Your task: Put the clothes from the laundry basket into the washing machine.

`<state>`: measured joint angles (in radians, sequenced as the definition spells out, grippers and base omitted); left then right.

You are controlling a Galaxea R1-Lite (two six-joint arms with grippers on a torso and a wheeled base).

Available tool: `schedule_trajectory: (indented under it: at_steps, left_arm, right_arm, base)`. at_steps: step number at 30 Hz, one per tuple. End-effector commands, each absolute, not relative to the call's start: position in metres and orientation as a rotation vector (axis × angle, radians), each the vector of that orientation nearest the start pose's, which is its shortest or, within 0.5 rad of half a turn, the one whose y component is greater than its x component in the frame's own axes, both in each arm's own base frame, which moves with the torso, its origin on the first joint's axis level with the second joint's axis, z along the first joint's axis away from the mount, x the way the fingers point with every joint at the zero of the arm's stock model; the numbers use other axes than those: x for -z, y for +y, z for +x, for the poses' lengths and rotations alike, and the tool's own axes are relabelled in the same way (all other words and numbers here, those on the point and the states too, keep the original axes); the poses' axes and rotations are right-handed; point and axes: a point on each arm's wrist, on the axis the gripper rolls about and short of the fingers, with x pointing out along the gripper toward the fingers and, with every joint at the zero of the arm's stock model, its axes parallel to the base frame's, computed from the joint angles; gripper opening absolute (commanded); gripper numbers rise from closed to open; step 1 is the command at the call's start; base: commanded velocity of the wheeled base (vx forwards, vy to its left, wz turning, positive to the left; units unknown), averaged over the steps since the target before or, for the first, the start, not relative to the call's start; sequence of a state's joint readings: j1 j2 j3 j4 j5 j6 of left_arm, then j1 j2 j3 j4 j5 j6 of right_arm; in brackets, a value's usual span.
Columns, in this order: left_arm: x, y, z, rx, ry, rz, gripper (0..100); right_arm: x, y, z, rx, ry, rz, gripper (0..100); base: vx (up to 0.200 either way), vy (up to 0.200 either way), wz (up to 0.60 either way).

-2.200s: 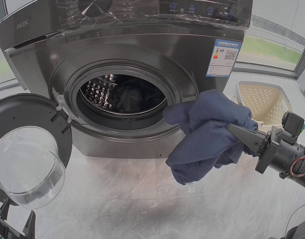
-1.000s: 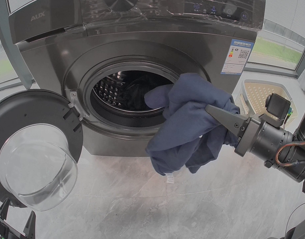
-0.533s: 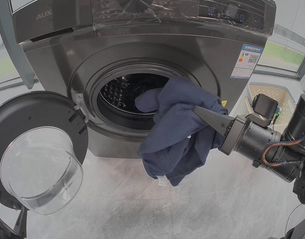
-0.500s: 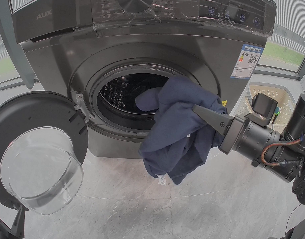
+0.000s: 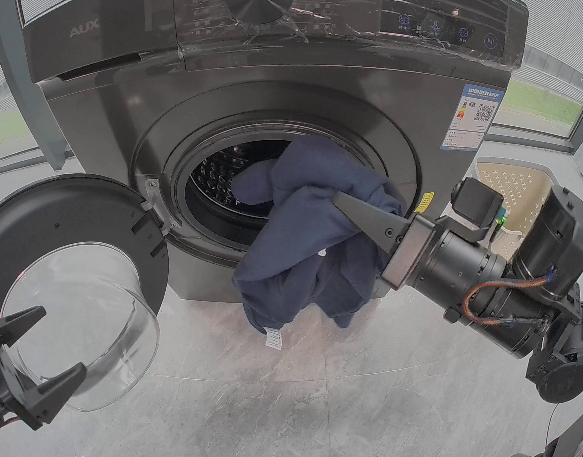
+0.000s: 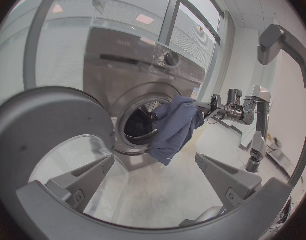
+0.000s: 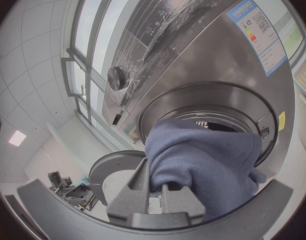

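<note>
A dark blue garment [image 5: 304, 236] hangs from my right gripper [image 5: 342, 205], which is shut on it right in front of the washing machine's round opening [image 5: 241, 185]. The cloth's upper part overlaps the right side of the opening and a white tag dangles at its bottom. In the right wrist view the garment [image 7: 206, 164] bulges over the shut fingers [image 7: 139, 187]. The grey washing machine [image 5: 272, 65] has its door [image 5: 69, 274] swung open to the left. My left gripper [image 5: 34, 363] is open and holds nothing, low by the door's glass bowl. The garment [image 6: 176, 127] also appears in the left wrist view.
A cream laundry basket [image 5: 520, 192] stands on the floor to the right of the machine, partly behind my right arm. Dark cloth lies inside the drum. Pale marble floor [image 5: 272, 401] spreads in front. Large windows stand behind the machine.
My right gripper has carried the blue garment left and up toward the opening. My left gripper has risen into the head view by the door. Earlier the head camera shifted left.
</note>
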<state>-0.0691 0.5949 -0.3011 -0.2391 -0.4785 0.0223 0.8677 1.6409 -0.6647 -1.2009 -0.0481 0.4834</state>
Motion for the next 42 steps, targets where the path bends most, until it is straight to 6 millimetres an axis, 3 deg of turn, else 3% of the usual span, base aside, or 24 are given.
schedule_trajectory:
  at_steps: [1,11,25,34,42]
  left_arm:
    - [-0.172,-0.043,0.126,0.791,0.283,-0.024,100]
    - [-0.149,-0.074,0.176,0.888,0.381,-0.03,100]
    - [-0.138,-0.108,0.238,0.923,0.367,-0.021,100]
    - [-0.12,-0.121,0.278,0.871,0.31,-0.007,100]
    - [-0.115,-0.129,0.299,0.849,0.285,-0.004,100]
  right_arm:
    - [-0.212,0.227,0.18,-0.891,-0.004,0.592,0]
    - [-0.209,0.233,0.181,-0.898,0.007,0.583,0]
    - [-0.207,0.233,0.18,-0.899,0.005,0.563,0]
    - [-0.208,0.237,0.176,-0.918,0.002,0.566,0]
    - [-0.209,0.235,0.174,-0.92,0.002,0.567,0]
  base:
    - [0.0,0.0,0.0]
    - [0.0,0.0,0.0]
    - [0.0,0.0,0.0]
    - [0.0,0.0,0.0]
    - [0.0,0.0,0.0]
